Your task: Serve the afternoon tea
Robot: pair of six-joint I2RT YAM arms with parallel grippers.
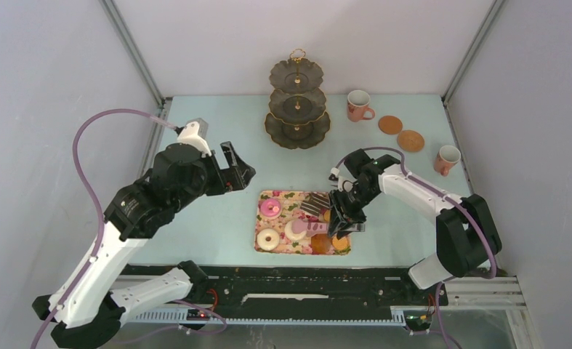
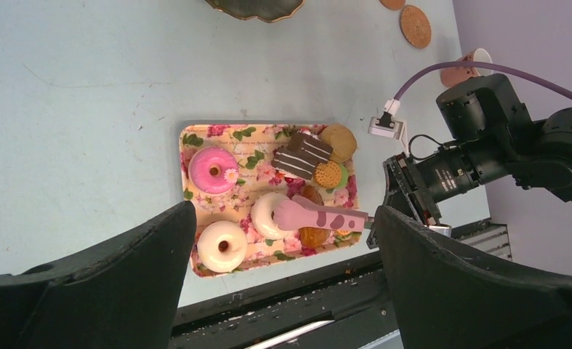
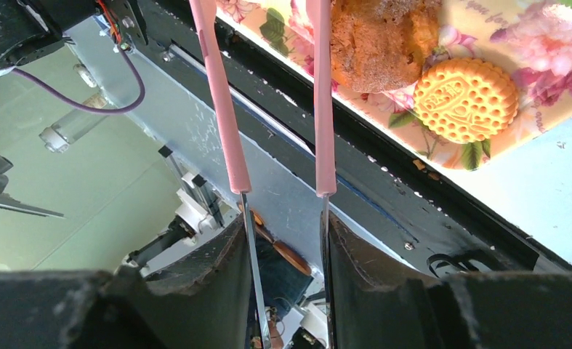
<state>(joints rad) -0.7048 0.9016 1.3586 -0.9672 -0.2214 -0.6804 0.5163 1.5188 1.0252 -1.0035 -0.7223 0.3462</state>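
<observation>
right gripper [image 1: 344, 212]: narrow jaws, pinching tongs [image 2: 319, 216] by the metal end.
left gripper [image 1: 237, 169]: jaws wide, empty, beside tray [image 2: 192, 169].
pastries [image 2: 214, 169]: on tray; croissant [image 3: 381, 36] just beside tong arms.
next: we'd straddle one pastry, squeeze softly.

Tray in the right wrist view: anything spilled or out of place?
A few small crumb-like specks lie on the black rail just off the floral tray, near the corner with the round orange biscuit. Nothing else stands out.
</observation>
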